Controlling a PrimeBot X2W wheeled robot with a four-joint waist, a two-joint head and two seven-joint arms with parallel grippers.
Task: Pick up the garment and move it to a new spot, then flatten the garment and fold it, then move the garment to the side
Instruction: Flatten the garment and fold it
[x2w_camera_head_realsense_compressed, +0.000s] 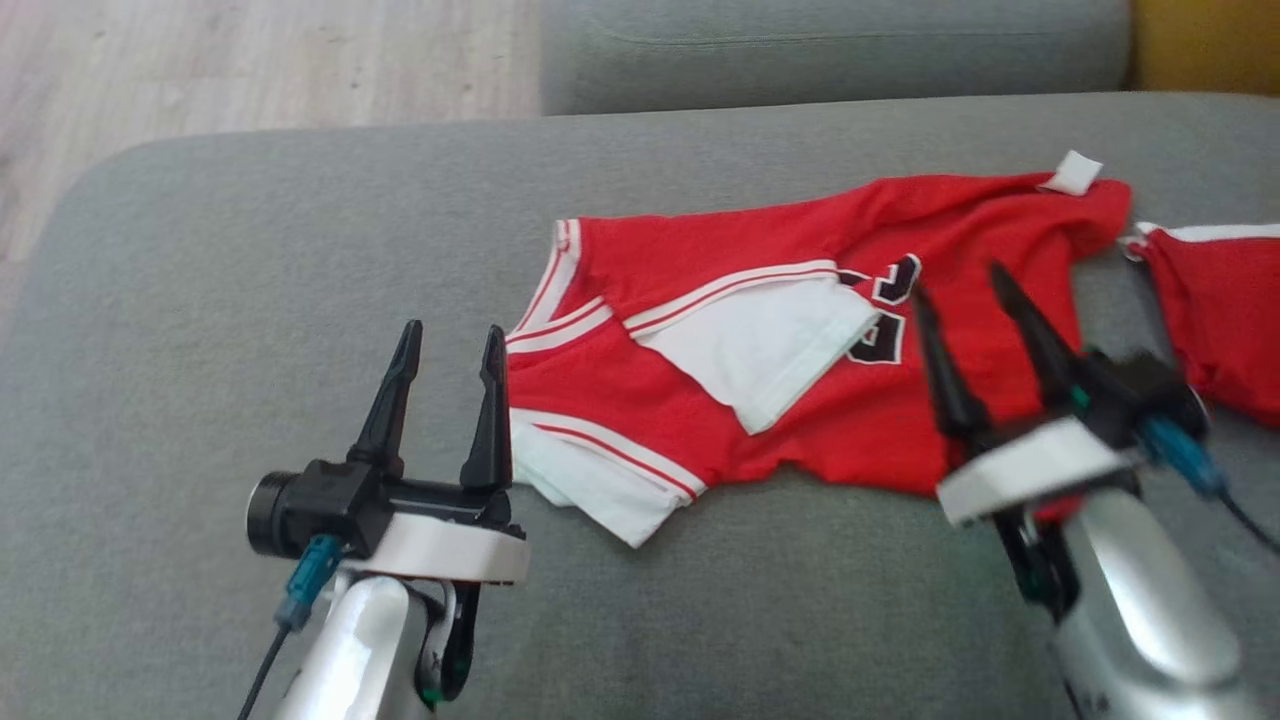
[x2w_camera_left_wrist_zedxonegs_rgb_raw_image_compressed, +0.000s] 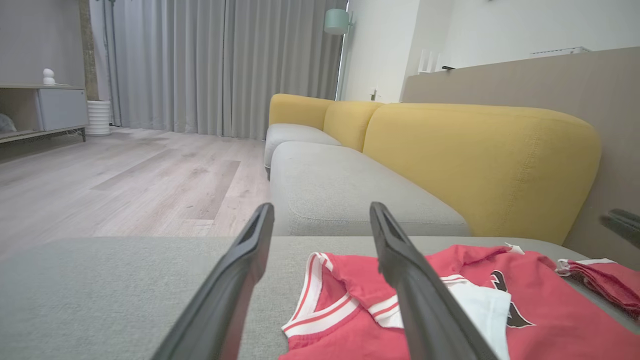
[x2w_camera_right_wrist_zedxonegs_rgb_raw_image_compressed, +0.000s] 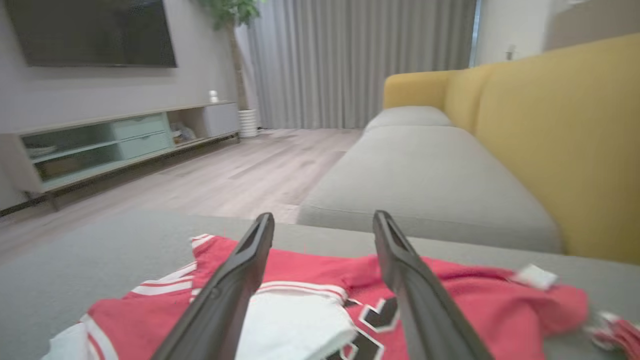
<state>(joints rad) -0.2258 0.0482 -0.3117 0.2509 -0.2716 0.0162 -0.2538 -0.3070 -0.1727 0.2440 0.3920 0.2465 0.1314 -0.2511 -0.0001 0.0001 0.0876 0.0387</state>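
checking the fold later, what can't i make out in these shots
- Head view: the black number on the red jersey is partly covered by a folded white flap, so it cannot be read.
- Head view: a second red garment is cut off by the right edge; its kind is unclear.
- Head view: the right hand is blurred and hides part of the jersey's lower edge.

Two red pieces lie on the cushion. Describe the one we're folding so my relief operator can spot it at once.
Start at the wide grey seat cushion; the red jersey sprawls across its middle, from the left claw to the right claw. Unlike the smaller red piece to its right, it shows a turned-out white flap and part of a black number.
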